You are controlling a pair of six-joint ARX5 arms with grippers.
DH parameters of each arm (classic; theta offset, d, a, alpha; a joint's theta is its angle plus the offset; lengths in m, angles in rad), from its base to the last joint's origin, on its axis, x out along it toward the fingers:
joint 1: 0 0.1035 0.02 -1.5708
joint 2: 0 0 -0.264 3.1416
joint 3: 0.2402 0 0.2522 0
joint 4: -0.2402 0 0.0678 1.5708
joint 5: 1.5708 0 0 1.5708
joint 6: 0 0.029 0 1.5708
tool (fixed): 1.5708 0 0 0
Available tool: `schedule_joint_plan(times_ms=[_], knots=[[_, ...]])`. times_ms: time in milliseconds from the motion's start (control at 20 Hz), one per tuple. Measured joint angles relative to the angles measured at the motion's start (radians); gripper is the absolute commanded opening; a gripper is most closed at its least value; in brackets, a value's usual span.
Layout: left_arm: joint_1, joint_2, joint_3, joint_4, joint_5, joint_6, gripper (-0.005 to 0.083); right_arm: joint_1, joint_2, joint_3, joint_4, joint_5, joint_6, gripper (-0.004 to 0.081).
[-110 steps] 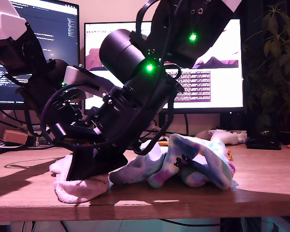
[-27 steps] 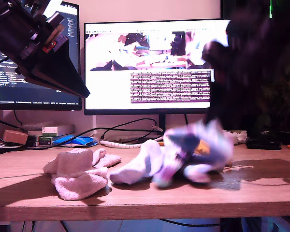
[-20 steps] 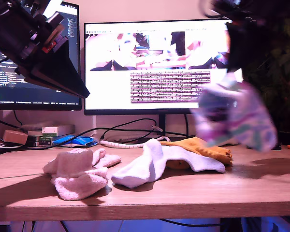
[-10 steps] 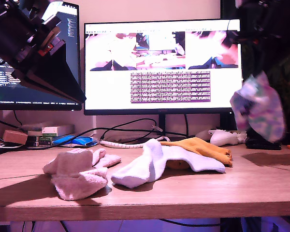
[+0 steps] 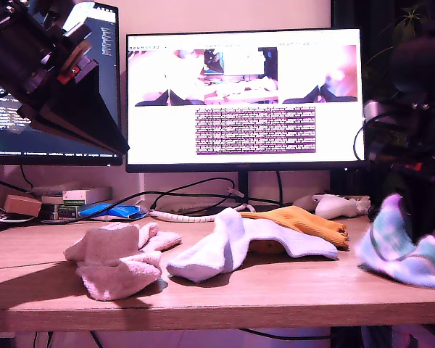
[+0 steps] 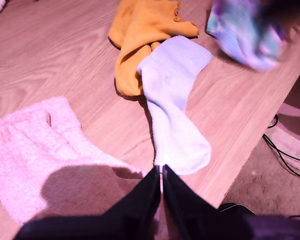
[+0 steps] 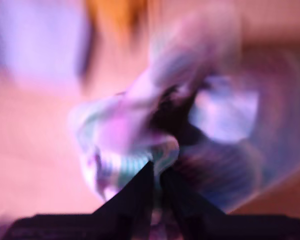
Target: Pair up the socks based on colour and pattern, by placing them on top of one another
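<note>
Two fluffy pink socks (image 5: 116, 261) (image 6: 35, 150) lie stacked toward the exterior view's left. A plain white sock (image 5: 225, 250) (image 6: 175, 115) lies in the middle, partly over a mustard-yellow sock (image 5: 304, 221) (image 6: 140, 35). My first gripper (image 5: 122, 147) (image 6: 161, 172) hangs high above the pink socks, shut and empty. The tie-dye sock (image 5: 406, 250) (image 6: 245, 30) (image 7: 130, 135) rests on the table at the exterior view's right. My second gripper (image 7: 157, 167) is shut on it, in a badly blurred second wrist view.
Two monitors (image 5: 243, 98) stand at the back with cables below them. A white game controller (image 5: 333, 206) lies behind the yellow sock. Small boxes (image 5: 83, 197) sit at the exterior view's back left. The table's front edge (image 5: 203, 315) runs close to the socks.
My second gripper lifted the tie-dye sock off the middle pile, swung it to the exterior view's right and lowered it onto the table. My first gripper rose from the pink socks, then held still.
</note>
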Motion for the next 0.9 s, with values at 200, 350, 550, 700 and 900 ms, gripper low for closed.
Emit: schedule_joint_plan(times_ms=[200, 350, 550, 700, 900], knots=[[0.0, 0.0, 0.0, 0.025, 0.0, 0.0, -0.0023, -0.005, -0.006, 0.01, 0.008, -0.076, 0.009, 0.0167], [0.0, 0.0, 0.0, 0.026, 0.0, 0.0, -0.0023, -0.005, -0.006, 0.017, 0.003, -0.064, 0.009, 0.0339], [0.0, 0.0, 0.0, 0.023, 0.0, 0.0, -0.0023, -0.005, -0.006, 0.116, -0.071, -0.064, 0.008, 0.0342], [0.0, 0.0, 0.0, 0.019, 0.0, 0.0, -0.0023, 0.001, -0.034, 0.202, -0.116, -0.068, 0.005, 0.034], [0.0, 0.0, 0.0, 0.02, 0.0, 0.0, -0.0023, 0.079, -0.071, 0.239, -0.143, -0.127, -0.015, 0.0341]])
